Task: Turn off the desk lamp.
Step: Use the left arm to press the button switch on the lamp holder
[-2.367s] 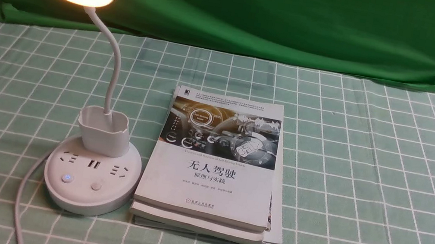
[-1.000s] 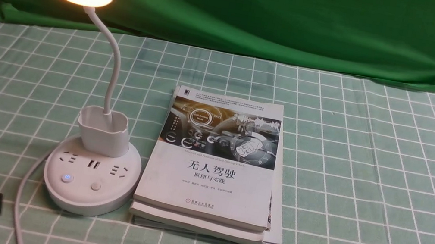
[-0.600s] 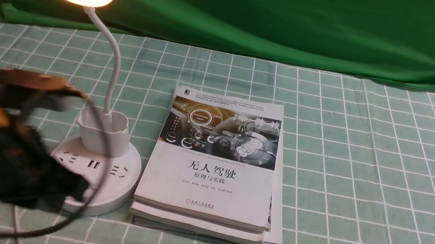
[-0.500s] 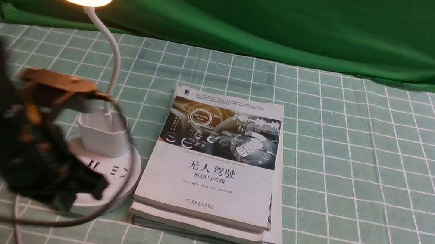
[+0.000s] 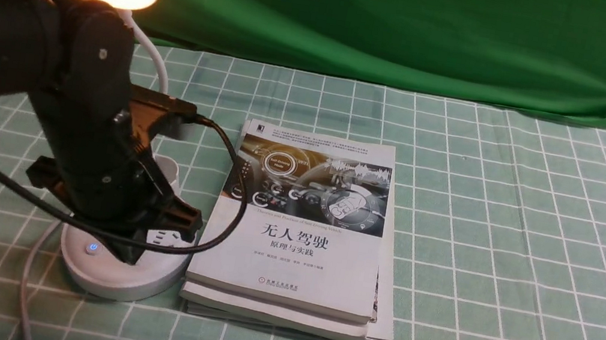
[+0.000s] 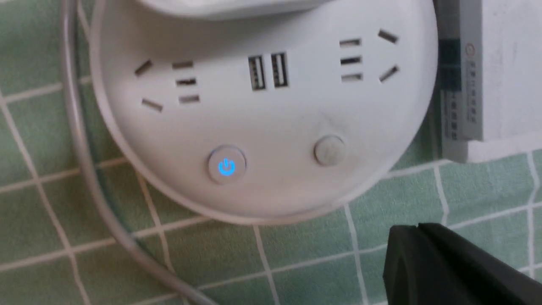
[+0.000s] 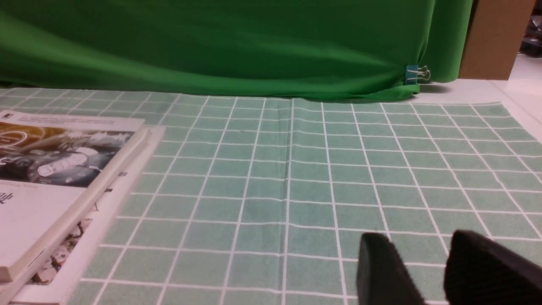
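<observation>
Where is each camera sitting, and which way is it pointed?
Front view: between the robot's two arms, facing forward over the green checked cloth; the left arm shows, with its gripper above the desk lamp's round base.
Left wrist view: on the left wrist, looking down at the base's sockets and two buttons; dark gripper fingertips show.
Right wrist view: on the right wrist, looking across the cloth to the green curtain; two blurred gripper fingers show.
Front and right wrist views share the curtain and stacked books.

Books (image 7: 63, 169) — probably — on checked cloth (image 7: 313, 178).
</observation>
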Controlling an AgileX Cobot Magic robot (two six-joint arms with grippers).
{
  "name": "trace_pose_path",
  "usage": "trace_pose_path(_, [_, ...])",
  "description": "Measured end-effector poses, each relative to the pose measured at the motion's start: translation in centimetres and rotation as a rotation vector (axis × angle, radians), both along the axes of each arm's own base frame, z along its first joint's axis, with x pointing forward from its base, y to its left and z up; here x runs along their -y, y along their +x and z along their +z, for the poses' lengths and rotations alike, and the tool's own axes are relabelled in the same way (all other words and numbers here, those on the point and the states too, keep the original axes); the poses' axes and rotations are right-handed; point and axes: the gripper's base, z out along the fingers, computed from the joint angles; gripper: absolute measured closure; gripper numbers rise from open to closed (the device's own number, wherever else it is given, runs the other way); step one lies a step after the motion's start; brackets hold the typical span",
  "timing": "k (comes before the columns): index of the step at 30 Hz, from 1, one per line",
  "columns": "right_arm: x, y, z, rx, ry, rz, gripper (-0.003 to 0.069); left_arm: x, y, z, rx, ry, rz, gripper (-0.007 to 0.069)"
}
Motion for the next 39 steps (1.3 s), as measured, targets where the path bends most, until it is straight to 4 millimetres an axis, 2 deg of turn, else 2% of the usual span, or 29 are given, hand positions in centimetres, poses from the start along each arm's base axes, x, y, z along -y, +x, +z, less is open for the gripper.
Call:
trace_pose_path(13, [0.0,0.0,0.0,0.0,0.0,0.0,0.0417,0.3,1.4,-4.1,-0.084,0.052,-0.025,0.0624])
trace_pose_path(18, [0.0,0.0,0.0,0.0,0.0,0.0,0.0417,0.3,1.5,-3.9,-0.069,0.053,-0.029,0.0624])
trace_pose_path(22, [0.0,0.0,0.0,0.0,0.0,0.0,0.0417,0.2,1.1,-1.8,-0.001,0.032,-0.028,0.0624])
trace_pose_path(25, [0.0,0.0,0.0,0.0,0.0,0.0,0.0417,-0.1,1.4,-1.0,0.064,0.029,-0.027,0.0624])
trace_pose_path(28, [0.0,0.0,0.0,0.0,0.0,0.0,0.0417,-0.6,2.0,-1.4,0.077,0.025,-0.001,0.0624])
trace_pose_path(35, [0.0,0.0,0.0,0.0,0.0,0.0,0.0417,-0.7,2.8,-4.2,0.012,0.043,0.012,0.0624])
trace_pose_path(39, [0.0,0.0,0.0,0.0,0.0,0.0,0.0417,-0.6,3.1,-4.4,-0.005,0.048,0.011,0.0624])
